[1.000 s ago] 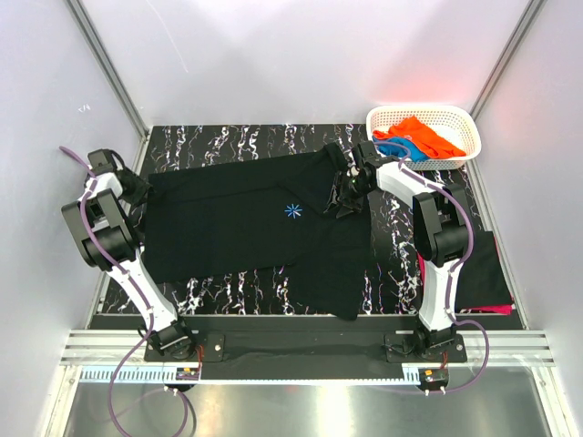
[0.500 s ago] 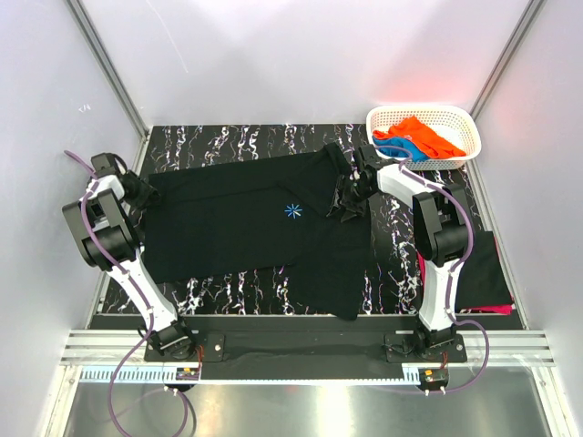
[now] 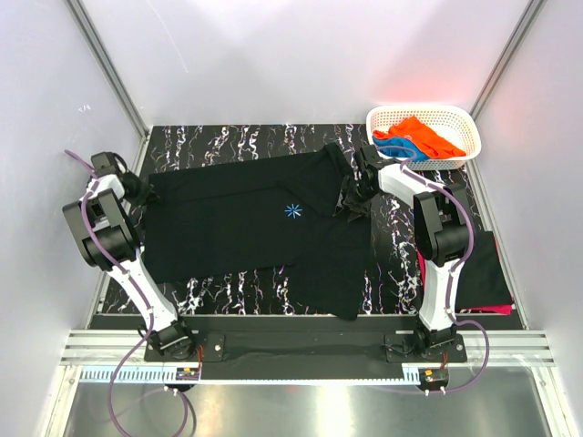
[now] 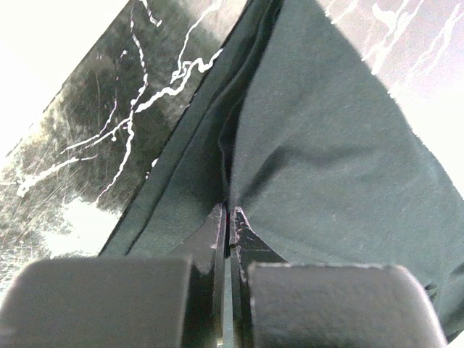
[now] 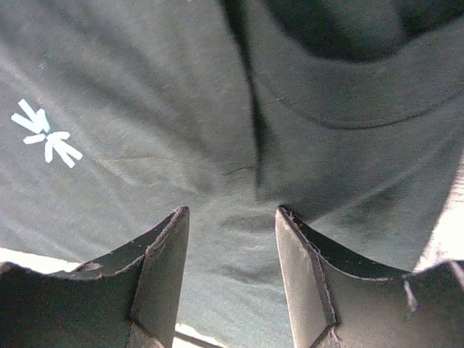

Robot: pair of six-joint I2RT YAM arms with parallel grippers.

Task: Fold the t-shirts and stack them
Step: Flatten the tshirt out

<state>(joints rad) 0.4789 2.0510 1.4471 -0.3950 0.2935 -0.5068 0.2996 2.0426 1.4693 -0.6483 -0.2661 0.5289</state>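
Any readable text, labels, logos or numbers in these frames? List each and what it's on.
No words or numbers can be read in any view.
On the black t-shirt: a small blue starburst mark on the chest. It is a sign only, with no letters.
On the small boards at the arm bases: too small to tell whether they carry any text.
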